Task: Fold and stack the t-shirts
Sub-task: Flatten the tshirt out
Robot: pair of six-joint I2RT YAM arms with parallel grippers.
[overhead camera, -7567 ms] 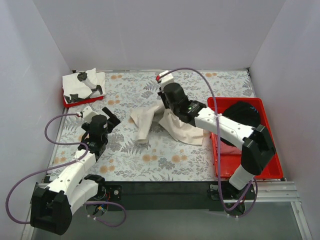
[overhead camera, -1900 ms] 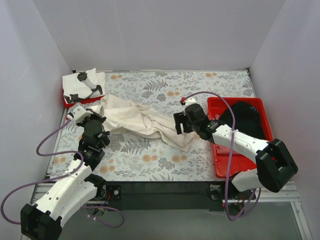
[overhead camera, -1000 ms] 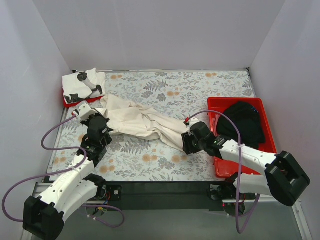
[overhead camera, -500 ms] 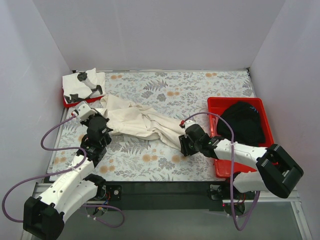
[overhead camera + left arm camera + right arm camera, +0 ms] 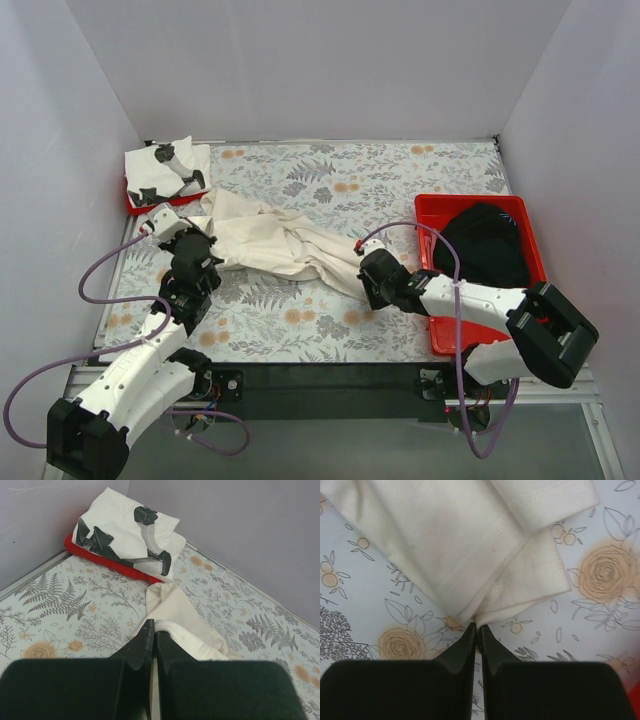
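Table (image 5: 400,180) topped with pale floral print, grey ferns and orange blooms. Plain lilac-grey walls (image 5: 300,70) stand behind the table and on both its sides. Black strip (image 5: 330,378) and silver rail (image 5: 560,373) run along the table's near edge. Soft even light.

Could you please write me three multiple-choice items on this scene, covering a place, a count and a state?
1. Where is the black t-shirt? A in the right red tray; B spread on the table; C held aloft.
2. How many red trays are visible? A one; B two; C three.
3. The right fingers are: A wide open; B shut at the cream t-shirt's corner; C gripping a tray.
Answers: 1 A, it lies heaped in that tray. 2 B, the left red tray plus the right one. 3 B, the tips meet at the cloth.
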